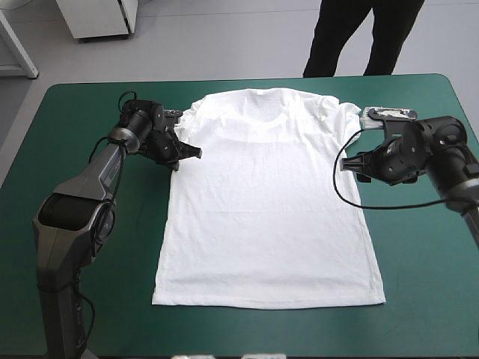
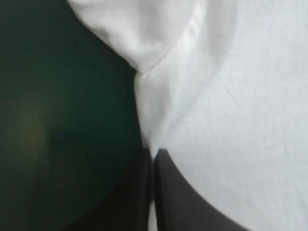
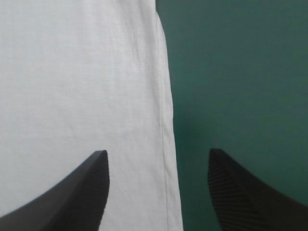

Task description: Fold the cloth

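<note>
The white T-shirt point(image 1: 266, 202) lies spread flat in the middle of the table, collar toward the far edge and hem toward the near edge. My left gripper point(image 1: 193, 153) is at the shirt's left armpit. In the left wrist view its fingers point(image 2: 183, 192) are all but shut at the gripper point(image 2: 154, 152), with a fold of the T-shirt point(image 2: 240, 106) pinched between them. My right gripper point(image 1: 353, 166) hovers at the shirt's right side, below the sleeve. The right gripper point(image 3: 159, 154) stands open astride the T-shirt point(image 3: 77, 77) side seam, one finger over cloth, the other over the cover.
The teal-green cover point(image 1: 67, 112) shows in wide strips on both sides of the shirt and in a narrower band along the near edge. In the wrist views, cover point(image 2: 57, 96) lies beside the left sleeve, and cover point(image 3: 240, 72) lies beyond the right seam.
</note>
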Motion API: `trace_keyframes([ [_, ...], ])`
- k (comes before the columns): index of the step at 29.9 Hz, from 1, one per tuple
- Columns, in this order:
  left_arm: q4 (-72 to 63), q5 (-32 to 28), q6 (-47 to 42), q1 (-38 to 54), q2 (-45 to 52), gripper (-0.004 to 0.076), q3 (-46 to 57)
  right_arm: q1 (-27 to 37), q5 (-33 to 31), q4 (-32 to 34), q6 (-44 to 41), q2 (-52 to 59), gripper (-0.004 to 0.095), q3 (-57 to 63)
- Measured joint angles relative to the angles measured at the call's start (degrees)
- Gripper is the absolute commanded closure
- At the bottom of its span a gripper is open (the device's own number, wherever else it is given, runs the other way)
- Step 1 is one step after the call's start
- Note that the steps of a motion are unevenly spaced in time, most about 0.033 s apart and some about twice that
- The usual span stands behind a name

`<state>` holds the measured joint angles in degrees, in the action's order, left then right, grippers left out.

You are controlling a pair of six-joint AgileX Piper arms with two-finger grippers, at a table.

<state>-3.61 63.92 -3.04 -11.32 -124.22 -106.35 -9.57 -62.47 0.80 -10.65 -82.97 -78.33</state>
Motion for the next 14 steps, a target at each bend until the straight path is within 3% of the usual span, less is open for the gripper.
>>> trace_keyframes([
  [7,-0.13,0.0,0.11,0.0,-0.07,0.0734,-0.07,4.83,-2.39,-3.41,2.41,-11.87,0.0331,-11.69],
  [14,-0.13,0.05,0.11,0.0,-0.11,0.0734,-0.07,5.13,-4.17,-6.29,4.35,-23.37,0.0331,-21.58],
])
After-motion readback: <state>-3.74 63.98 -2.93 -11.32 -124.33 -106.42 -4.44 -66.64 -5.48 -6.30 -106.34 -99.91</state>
